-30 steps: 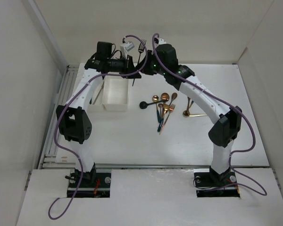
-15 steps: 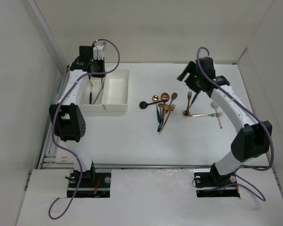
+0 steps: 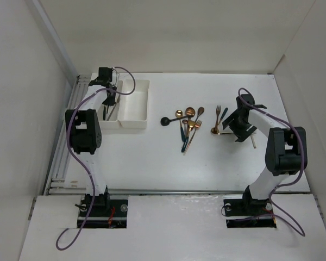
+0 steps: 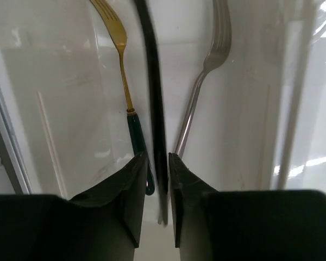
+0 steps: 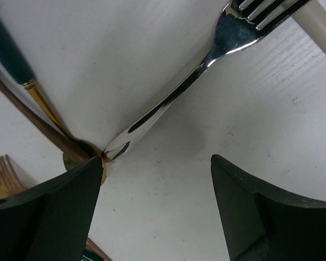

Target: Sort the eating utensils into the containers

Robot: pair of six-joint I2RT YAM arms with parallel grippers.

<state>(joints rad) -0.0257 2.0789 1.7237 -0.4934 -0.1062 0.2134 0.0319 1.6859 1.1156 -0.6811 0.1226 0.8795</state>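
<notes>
In the left wrist view my left gripper (image 4: 158, 163) hangs inside the left white container (image 4: 60, 109). Its jaws stand slightly apart around a black utensil handle (image 4: 152, 81), with a thin gap showing on one side. A gold fork with a teal handle (image 4: 122, 60) and a silver fork (image 4: 198, 92) lie beside it. From above, the left gripper (image 3: 107, 98) is over the left tray (image 3: 111, 124). My right gripper (image 5: 156, 159) is wide open just above the table. A silver fork (image 5: 179, 92) lies ahead of it, handle end near the left finger.
The second white tray (image 3: 135, 106) adjoins the first. A pile of copper, teal and black utensils (image 3: 187, 122) lies mid-table, with a small fork (image 3: 219, 112) and a gold spoon (image 3: 214, 130) near the right gripper (image 3: 240, 129). A white handle (image 5: 320, 27) crosses the silver fork's tines.
The left arm swung from the back centre to the left tray, lowered the black utensil in and loosened its jaws. The right arm swung right, opened and dropped over the silver fork.
</notes>
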